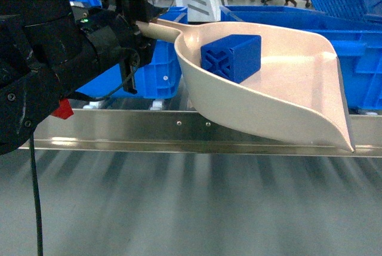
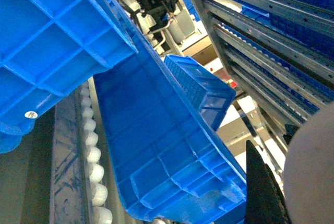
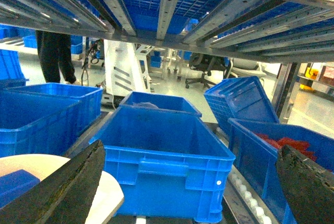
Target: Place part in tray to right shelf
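The beige tray (image 1: pixel 286 95) hangs tilted over the right shelf's silvery front rail (image 1: pixel 119 133), its wide lip low on the right. Inside it, near the handle end, lies the blue part (image 1: pixel 231 58) with its X-ribbed face toward me. My left gripper (image 1: pixel 141 29) is shut on the tray's handle at the upper left. In the left wrist view one black finger (image 2: pixel 263 187) lies against the beige tray (image 2: pixel 313 177). My right gripper (image 3: pixel 188 192) stands open with nothing between its fingers. The tray (image 3: pixel 109 198) and the part (image 3: pixel 15 185) show at its lower left.
Blue bins (image 1: pixel 334 47) stand on the shelf's roller lanes behind the tray. An empty blue bin (image 3: pixel 167 161) sits straight ahead of the right gripper, and a bin of red pieces (image 3: pixel 284 143) to its right. White rollers (image 2: pixel 94 153) run beneath a tilted bin (image 2: pixel 167 145). Upper shelf rails (image 3: pixel 167 4) hang overhead.
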`<state>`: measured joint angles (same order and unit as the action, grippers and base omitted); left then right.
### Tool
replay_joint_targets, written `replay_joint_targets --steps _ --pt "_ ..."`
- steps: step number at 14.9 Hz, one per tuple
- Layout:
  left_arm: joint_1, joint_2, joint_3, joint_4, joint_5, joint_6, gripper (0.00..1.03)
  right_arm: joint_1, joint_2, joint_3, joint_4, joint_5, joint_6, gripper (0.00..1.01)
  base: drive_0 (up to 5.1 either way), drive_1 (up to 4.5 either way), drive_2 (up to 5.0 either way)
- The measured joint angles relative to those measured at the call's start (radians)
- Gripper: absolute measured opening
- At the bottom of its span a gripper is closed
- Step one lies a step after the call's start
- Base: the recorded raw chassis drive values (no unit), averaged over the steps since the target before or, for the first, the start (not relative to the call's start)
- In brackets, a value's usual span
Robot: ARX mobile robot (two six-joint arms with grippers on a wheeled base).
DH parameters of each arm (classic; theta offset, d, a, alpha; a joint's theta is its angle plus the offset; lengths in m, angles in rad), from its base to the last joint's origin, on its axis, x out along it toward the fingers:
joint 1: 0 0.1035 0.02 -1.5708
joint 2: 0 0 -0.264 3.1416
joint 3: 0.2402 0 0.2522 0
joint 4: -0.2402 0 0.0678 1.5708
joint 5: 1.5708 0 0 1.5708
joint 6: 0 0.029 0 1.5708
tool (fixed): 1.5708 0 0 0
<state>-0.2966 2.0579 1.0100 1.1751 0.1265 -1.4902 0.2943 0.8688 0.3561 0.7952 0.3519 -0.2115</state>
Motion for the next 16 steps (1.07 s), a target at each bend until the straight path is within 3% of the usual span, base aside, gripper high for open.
replay_joint_targets --steps 16 --pt "-0.001 0.0 0.0 0.0 0.001 0.0 0.12 0.0 -0.001 0.0 0.001 0.0 0.0 0.98 0.0 4.33 -4.3"
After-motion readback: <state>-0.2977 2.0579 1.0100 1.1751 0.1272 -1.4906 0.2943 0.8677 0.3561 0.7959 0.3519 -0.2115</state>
